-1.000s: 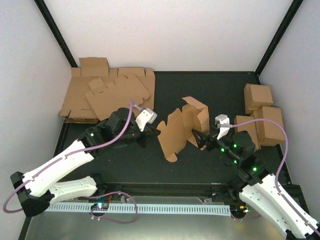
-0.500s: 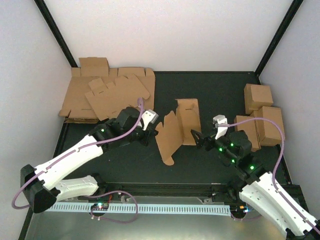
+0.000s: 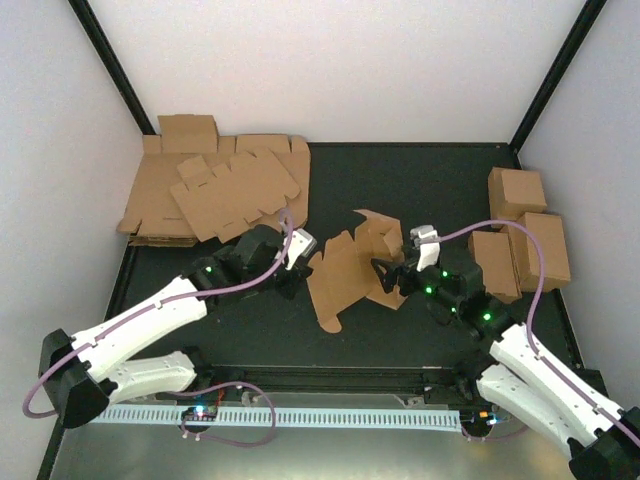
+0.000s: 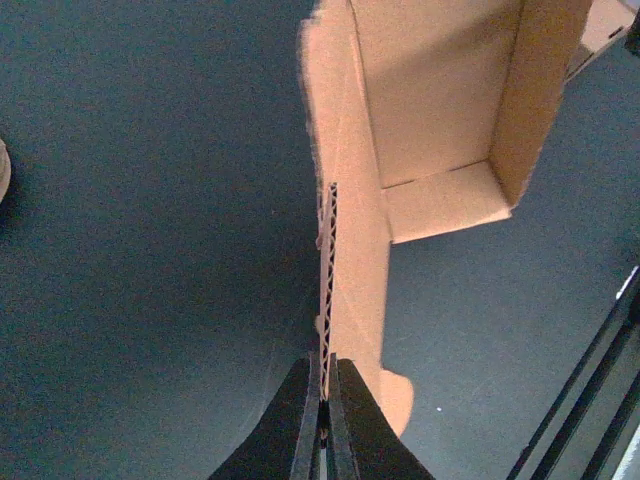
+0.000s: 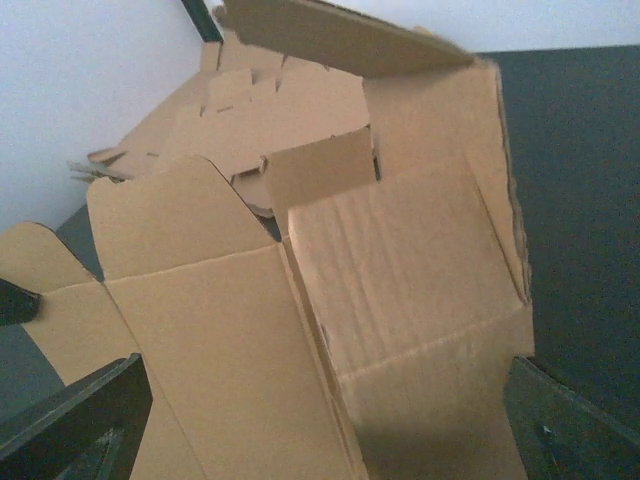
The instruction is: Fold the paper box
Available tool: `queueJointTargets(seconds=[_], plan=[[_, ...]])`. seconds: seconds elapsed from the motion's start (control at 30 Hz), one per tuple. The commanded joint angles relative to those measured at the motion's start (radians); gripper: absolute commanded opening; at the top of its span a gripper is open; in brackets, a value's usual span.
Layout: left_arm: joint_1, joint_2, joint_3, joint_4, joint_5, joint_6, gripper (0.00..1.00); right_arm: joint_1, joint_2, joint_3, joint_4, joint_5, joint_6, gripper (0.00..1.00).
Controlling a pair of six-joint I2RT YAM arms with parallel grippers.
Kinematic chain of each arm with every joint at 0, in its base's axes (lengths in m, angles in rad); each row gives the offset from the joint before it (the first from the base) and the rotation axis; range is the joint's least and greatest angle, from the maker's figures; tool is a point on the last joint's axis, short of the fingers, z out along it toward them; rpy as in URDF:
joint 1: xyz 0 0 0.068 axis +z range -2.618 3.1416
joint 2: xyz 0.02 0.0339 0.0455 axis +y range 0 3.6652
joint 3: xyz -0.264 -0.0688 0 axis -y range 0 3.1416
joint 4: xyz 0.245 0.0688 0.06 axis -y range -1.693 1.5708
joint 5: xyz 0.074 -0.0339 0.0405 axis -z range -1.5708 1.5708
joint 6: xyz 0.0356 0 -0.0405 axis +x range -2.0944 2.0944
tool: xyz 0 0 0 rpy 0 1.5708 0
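Half-folded paper box at mid-table, between the two grippers.
In the left wrist view the left gripper is seen pinching the box's corrugated edge. The right gripper is spread wide facing the box, its fingers cut off at the frame's corners; contact cannot be told. Farther back, a heap of flat blanks is partly hidden by raised flaps.

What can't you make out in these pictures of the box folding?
Left wrist view: the paper box, its far end cut off by the top edge.
Right wrist view: whether the right claw touches the box, whose near part runs off the bottom edge.
Top view: how many sheets the stack of blanks holds; too small.
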Motion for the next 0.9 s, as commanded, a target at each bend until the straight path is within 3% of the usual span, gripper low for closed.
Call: queueJointTargets(seconds=[0.0,0.23,0.47,0.73,0.87], plan=[[-0.006,0.0,0.091,-0.02,0.045,0.001,0.02,0.001,-0.057,0.015,0.054,0.033,0.007,1.0],[-0.003,-0.067,0.16,-0.027,0.09,-0.089,0.03,0.002,-0.174,-0.054,0.042,0.11,0.016,0.99],[0.014,-0.082,0.171,0.015,0.249,-0.246,0.03,0.001,-0.257,-0.075,0.011,0.132,0.027,0.99],[0.032,-0.099,0.03,0.289,0.475,-0.438,0.03,0.001,-0.323,-0.08,-0.028,0.172,0.019,0.99],[0.032,-0.054,-0.009,0.336,0.522,-0.486,0.02,0.001,-0.373,-0.091,-0.035,0.195,0.021,0.99]])
